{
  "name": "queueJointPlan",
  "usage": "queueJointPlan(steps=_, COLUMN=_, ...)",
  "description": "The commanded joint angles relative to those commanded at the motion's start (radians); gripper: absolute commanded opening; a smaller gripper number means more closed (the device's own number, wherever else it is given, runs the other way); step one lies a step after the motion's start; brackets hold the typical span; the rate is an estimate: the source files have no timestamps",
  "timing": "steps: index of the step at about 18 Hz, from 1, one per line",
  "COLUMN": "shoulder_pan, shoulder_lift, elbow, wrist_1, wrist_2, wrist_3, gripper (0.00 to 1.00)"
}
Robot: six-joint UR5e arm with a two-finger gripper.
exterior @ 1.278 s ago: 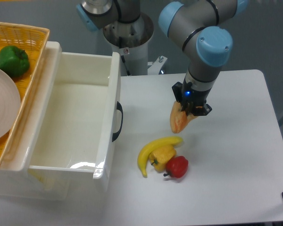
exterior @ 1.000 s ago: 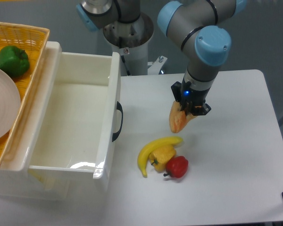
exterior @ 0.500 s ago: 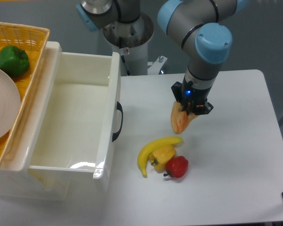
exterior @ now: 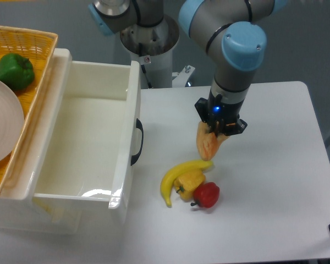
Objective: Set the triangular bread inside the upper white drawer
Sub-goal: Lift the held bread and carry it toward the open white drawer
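Writing: you will find no brand or readable text on anything here; the only marks are a small sticker on the robot's stand behind and a small blue light on the wrist just above the hand.
Nearest fruit: a red pepper (exterior: 207,194) lies on the white worktop (exterior: 275,165), touching a yellow pepper (exterior: 189,181); a banana (exterior: 177,175) curves around the yellow pepper's left side and over its top.
Drawer: the upper white drawer (exterior: 85,143) stands pulled out at your left, glossy and deep, with a black curved handle (exterior: 137,141) on the front that faces the fruit (its inside shows only bare white walls and floor).
Bread, look: the triangular bread (exterior: 208,144) is a tan-orange wedge with a paler face and rounded corners, hanging point-down and slightly tilted.
Bread, place: it sits just above the banana's upper tip, right of the drawer and apart from it; you cannot tell from this view whether its lower tip touches the banana.
Hand: the hand (exterior: 219,129) is clamped on the top of the triangular bread, fingers pressed to either side of it, the arm coming down from above.
Far left: a yellow woven basket (exterior: 27,66) sits beside the drawer, holding a green pepper (exterior: 13,71) and a white plate (exterior: 1,121).
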Motion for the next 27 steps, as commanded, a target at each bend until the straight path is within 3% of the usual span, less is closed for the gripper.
queueJointPlan(steps=6, shoulder_pan=0.011, shoulder_lift=0.044, elbow=0.002, wrist_1=-0.012, wrist_2=-0.12, wrist_3=-0.1, gripper=0.03)
queueJointPlan(steps=9, shoulder_pan=0.012, shoulder_lift=0.074, elbow=0.0, wrist_1=-0.072, wrist_2=-0.137, wrist_3=-0.126, gripper=0.03)
queueJointPlan(steps=22, shoulder_pan=0.057, shoulder_lift=0.178, elbow=-0.003, wrist_1=-0.114, wrist_2=-0.37, wrist_3=-0.258, gripper=0.04)
queueJointPlan(steps=27, shoulder_pan=0.054, shoulder_lift=0.202, elbow=-0.005, wrist_1=-0.11, wrist_2=-0.451, wrist_3=-0.403, gripper=0.04)
